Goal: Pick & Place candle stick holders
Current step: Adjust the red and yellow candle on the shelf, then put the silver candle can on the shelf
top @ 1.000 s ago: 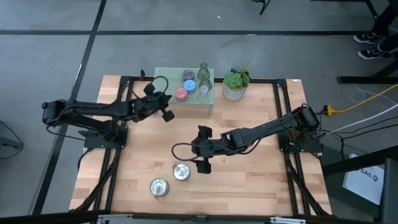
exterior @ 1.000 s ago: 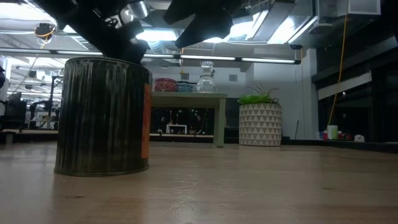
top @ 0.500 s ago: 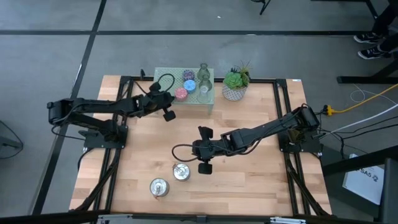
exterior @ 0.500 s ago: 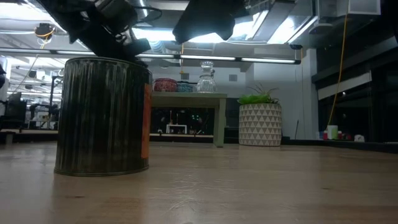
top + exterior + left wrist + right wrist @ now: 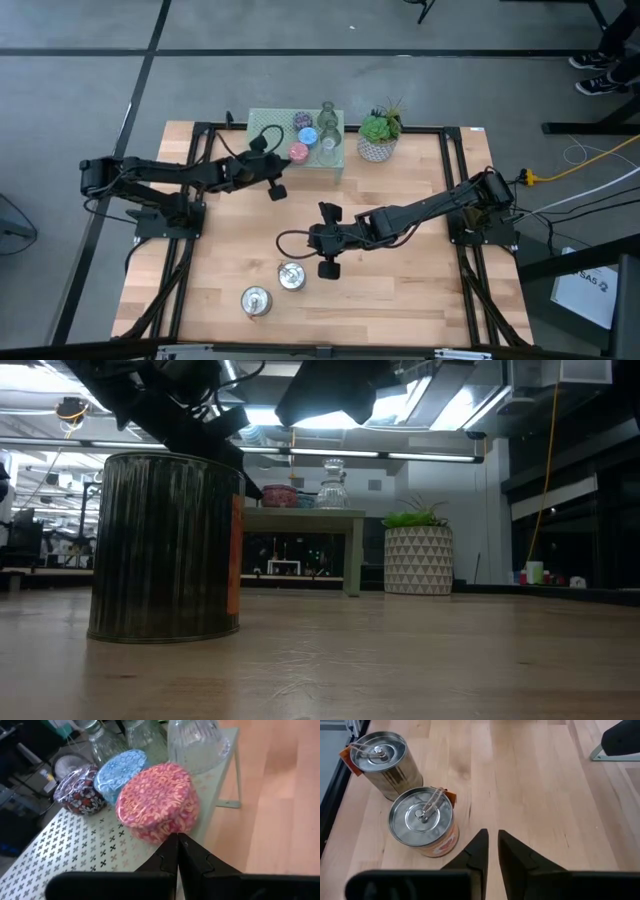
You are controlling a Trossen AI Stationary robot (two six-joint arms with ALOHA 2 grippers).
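Observation:
A pink patterned holder (image 5: 157, 802) stands on the mint-green mesh stand (image 5: 75, 855), beside a blue holder (image 5: 120, 770), a purple holder (image 5: 77, 792) and a clear glass holder (image 5: 195, 742). My left gripper (image 5: 177, 837) is shut, its tips against the pink holder (image 5: 298, 152). Two silver tin holders (image 5: 422, 820) (image 5: 379, 762) stand upright on the wooden table near its front. My right gripper (image 5: 492, 837) hovers above the table beside the nearer tin (image 5: 290, 277), its fingers drawn together to a narrow slit with nothing between them. My left gripper touches the pink holder's side wall near its base (image 5: 170, 831) with the tips of its shut fingers. It comes slanting down from the table's left side. The holder stands upright with its bottom on the stand's perforated top.
A green plant in a white patterned pot (image 5: 379, 133) stands to the right of the stand (image 5: 300, 140) at the table's far edge. In the low view one tin (image 5: 165, 545) stands large in front. Bare wood (image 5: 400, 290) lies at the table's near right.
My left gripper has gone toward the table's right edge along the stand, sinking a little and rolling. The pink holder has slid rightward on the stand's top, closer to the blue and clear glass holders, staying upright.

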